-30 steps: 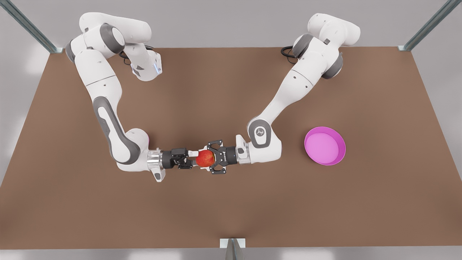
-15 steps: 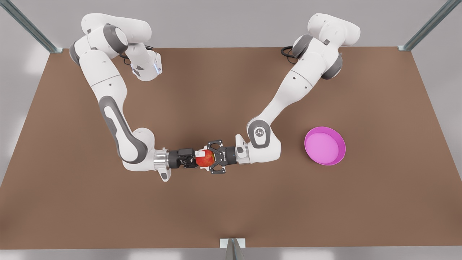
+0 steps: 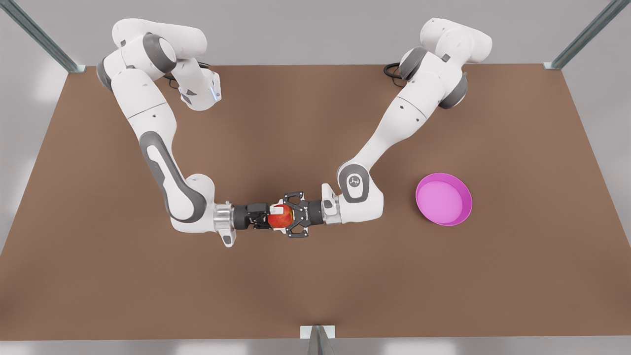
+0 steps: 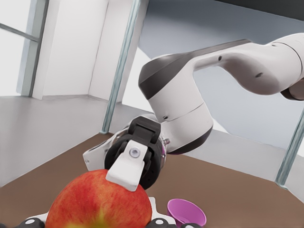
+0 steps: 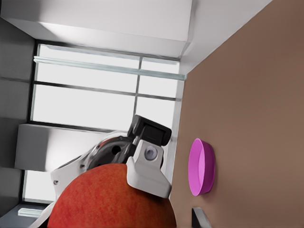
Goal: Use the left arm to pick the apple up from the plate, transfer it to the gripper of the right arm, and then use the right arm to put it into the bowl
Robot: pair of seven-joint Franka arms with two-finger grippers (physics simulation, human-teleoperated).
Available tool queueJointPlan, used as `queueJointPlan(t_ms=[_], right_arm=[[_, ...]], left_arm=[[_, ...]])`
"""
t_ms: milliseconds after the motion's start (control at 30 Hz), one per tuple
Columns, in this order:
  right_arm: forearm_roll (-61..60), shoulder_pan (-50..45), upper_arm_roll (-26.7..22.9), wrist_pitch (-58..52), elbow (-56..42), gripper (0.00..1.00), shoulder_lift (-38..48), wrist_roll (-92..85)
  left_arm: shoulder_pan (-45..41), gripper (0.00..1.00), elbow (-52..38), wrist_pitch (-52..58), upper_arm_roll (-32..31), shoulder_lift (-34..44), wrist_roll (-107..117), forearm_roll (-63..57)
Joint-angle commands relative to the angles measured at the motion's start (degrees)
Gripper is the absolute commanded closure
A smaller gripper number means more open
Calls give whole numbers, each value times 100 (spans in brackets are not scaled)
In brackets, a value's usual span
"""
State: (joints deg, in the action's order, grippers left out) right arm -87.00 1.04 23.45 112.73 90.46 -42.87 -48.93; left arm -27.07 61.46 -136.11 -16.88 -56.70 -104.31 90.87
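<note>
The red and yellow apple [image 3: 280, 218] hangs above the middle of the table, and my left gripper [image 3: 272, 217] is shut on it from the front view's right. My right gripper [image 3: 283, 215] faces it from the left, open, with its fingers spread above and below the apple. The left wrist view has the apple [image 4: 99, 205] close up, with a white right fingertip [image 4: 128, 168] over its top. The right wrist view shows the apple [image 5: 109, 199] with a left fingertip [image 5: 148, 173] on it. The pink plate [image 3: 443, 199] stands at the front view's right. The pink bowl [image 5: 202, 166] lies beyond the right arm.
The brown table [image 3: 315, 286] spreads wide around both arms. The bowl [image 4: 186, 212] also appears past the right arm in the left wrist view. A metal bracket [image 3: 318, 334] sits at the middle of the table's front edge, and frame posts stand at the back corners.
My right arm has moved toward the front view's right, bringing its spread fingers around the apple. The left arm and the plate have stayed where they were.
</note>
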Motion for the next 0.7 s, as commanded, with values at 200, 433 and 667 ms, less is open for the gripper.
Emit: queueJointPlan(t_ms=[200, 433, 667], right_arm=[[-27, -8, 10, -41, -2, 0, 24, 41], [-36, 36, 98, -32, -20, 7, 51, 41], [-36, 19, 98, -5, -20, 24, 42, 41]], left_arm=[[0, 32, -3, 49, -8, 9, -116, -16], [0, 32, -3, 49, -8, 9, -115, -16], [0, 32, -3, 49, -8, 1, -124, -16]])
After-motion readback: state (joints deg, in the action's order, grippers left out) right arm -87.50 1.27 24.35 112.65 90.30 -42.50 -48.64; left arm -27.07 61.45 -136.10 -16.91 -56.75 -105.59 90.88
